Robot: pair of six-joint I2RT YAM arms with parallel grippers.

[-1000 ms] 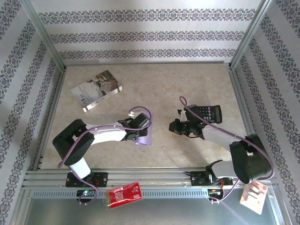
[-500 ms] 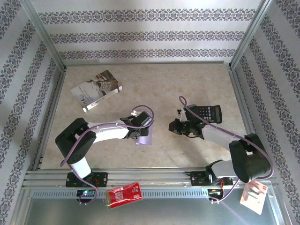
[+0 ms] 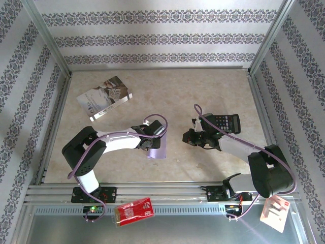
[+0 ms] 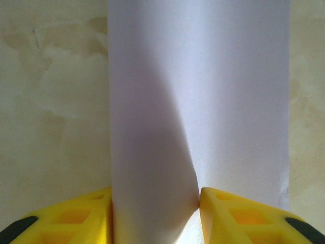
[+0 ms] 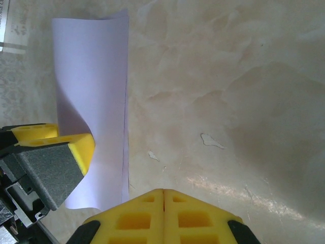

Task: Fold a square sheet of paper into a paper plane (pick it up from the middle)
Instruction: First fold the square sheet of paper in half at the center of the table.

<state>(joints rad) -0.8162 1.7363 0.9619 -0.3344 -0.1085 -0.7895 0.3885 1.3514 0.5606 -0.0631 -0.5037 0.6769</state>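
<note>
**Listener:** Where is the paper, and who holds it?

**Robot:** My left gripper [image 3: 151, 140] is clamped on the square sheet of paper [image 3: 157, 146]. The sheet is pale lilac and sits just left of the middle of the table [image 3: 203, 91]. From my left wrist, two yellow fingers [image 4: 71, 218] press from either side on a soft bulge of the sheet. Beyond them it runs away as a tall strip, one half curled over the other. My right gripper [image 3: 190, 136] sits near the sheet on the right, not touching it, with its fingers pressed together on nothing.

**Listener:** How far along is the plane?

**Robot:** Barely begun, I judge. The sheet is only doubled over loosely. I see no pressed crease, no pointed nose and no wings. The centre fold has yet to be flattened, and all the corner and wing folds remain.

**Listener:** What differs from a second earlier?

**Robot:** Little. My left elbow has swung slightly to the right, and the gripper with the sheet has shifted a touch with it. The paper's near edge looks squarer than the rounded loop it showed before. My right arm has not moved and stays beside the black calculator [image 3: 227, 122]. The printed booklet [image 3: 104, 97] at far left and the red packet [image 3: 134, 210] on the near rail lie as they were
</note>
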